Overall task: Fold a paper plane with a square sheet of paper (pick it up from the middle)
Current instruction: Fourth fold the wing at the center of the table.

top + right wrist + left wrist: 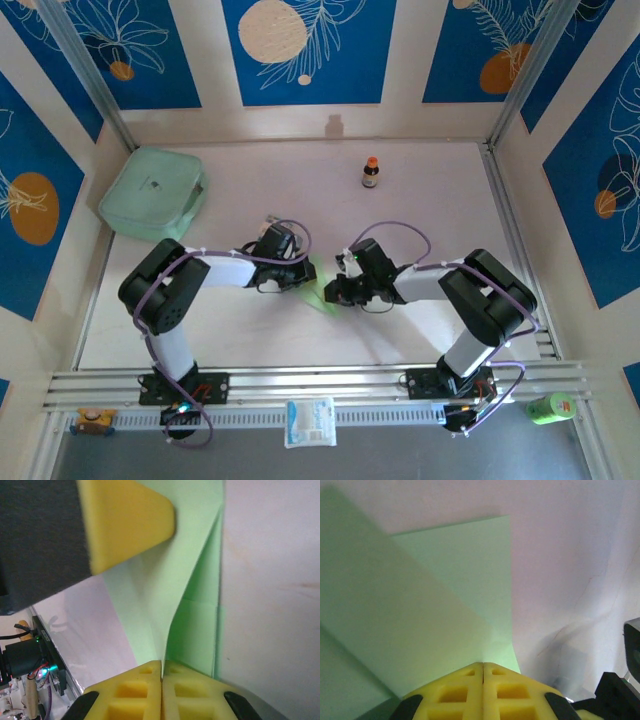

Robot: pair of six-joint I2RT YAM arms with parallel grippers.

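While left pincer (483, 664) and right pincer (162, 663) pinch it shut — the paper (450, 590) lies between.

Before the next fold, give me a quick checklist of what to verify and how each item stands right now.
1. Left gripper shut on the square sheet of paper: ok.
2. Right gripper shut on the same sheet: ok.
3. A diagonal fold present in the sheet: ok.
4. Folded edges lined up evenly: cannot tell.
5. Bottle and mint box well away from the sheet: ok.
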